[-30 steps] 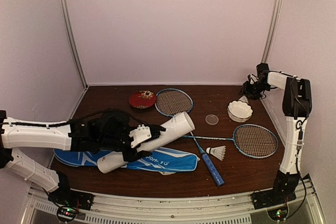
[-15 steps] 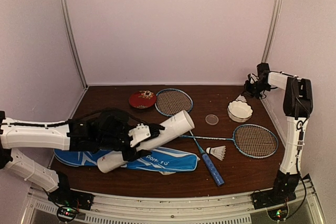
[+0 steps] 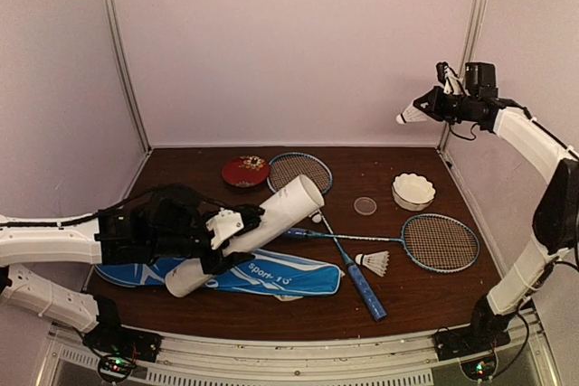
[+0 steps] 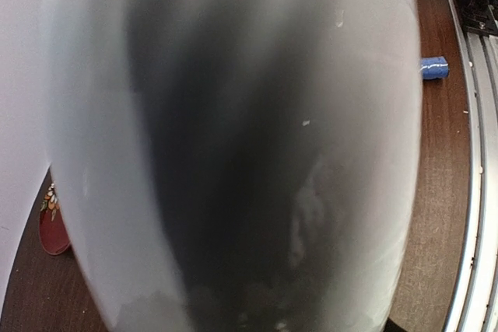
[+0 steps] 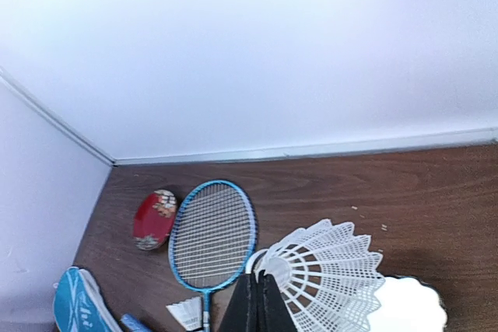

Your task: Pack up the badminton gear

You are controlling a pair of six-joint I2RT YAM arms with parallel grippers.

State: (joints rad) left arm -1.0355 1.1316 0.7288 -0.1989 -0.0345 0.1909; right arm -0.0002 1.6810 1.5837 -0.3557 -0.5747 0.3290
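Observation:
My left gripper [image 3: 235,229] is shut around the long white tube [image 3: 271,220], holding it slanted over the blue racket bag [image 3: 271,276]. The tube [image 4: 233,145] fills the left wrist view. High at the back right, my right gripper [image 3: 429,106] is shut on the rim of a white shuttlecock [image 3: 412,116]. The right wrist view shows its fingers [image 5: 257,279] pinching that shuttlecock [image 5: 331,274]. A second shuttlecock [image 3: 374,263] lies on the table. One racket [image 3: 299,174] has its blue handle [image 3: 364,292] near the front. The other racket [image 3: 440,242] lies to the right.
A red round dish [image 3: 245,170] sits at the back beside the racket head. A white scalloped bowl [image 3: 413,190] stands at the back right, a small clear lid [image 3: 365,205] left of it. Walls close in on three sides.
My right arm rose from table level by the bowl to high in the air, carrying the shuttlecock. The left gripper and tube shifted slightly left, the tube's open end tilting higher.

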